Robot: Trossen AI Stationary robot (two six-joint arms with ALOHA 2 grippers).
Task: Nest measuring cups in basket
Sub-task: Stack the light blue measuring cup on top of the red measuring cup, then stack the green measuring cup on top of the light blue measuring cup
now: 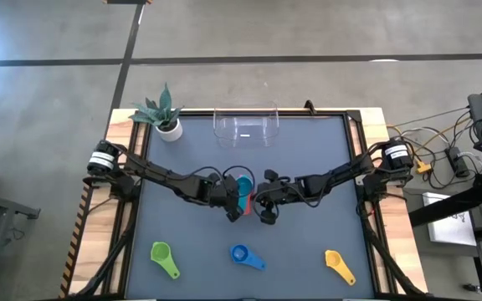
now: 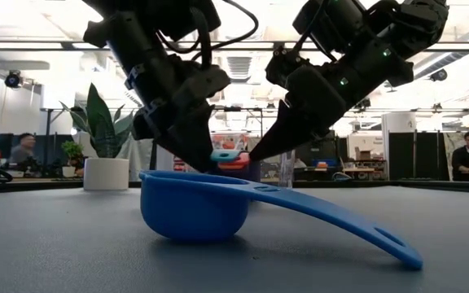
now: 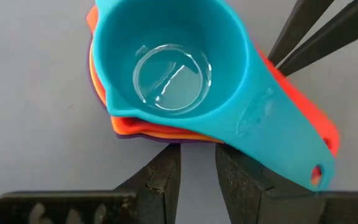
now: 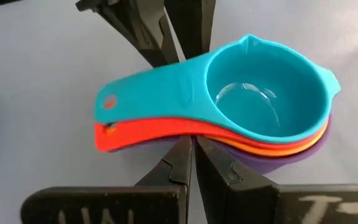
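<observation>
Four measuring cups are nested in a stack (image 1: 243,196) at the table's middle: teal (image 3: 173,62) on top, then red, orange and purple. My left gripper (image 3: 197,163) stands on the stack's left, slightly open, its tips at the bowls' rims. My right gripper (image 4: 193,149) is shut on the stack's right, its tip under the red handle. The green (image 1: 164,259), blue (image 1: 246,256) and yellow (image 1: 339,266) cups lie apart near the front edge. The clear basket (image 1: 246,125) stands at the far edge. My left gripper's fingertips (image 3: 166,158) reach the rim of the lowest cups (image 3: 185,143) on the bowl side, slanting down from the table's left. Only table shows in the gap between them. I cannot tell whether they touch. My right gripper's shut fingertips (image 4: 182,149) point slanting down from the table's right at the stack's side, just below the red handle (image 4: 166,134). I cannot tell whether they press on it.
A small white pot with a plant (image 1: 167,125) stands at the far left corner beside the basket. The blue cup (image 2: 194,207) lies close to the low camera and hides the stack's base. People sit in the room beyond the table.
</observation>
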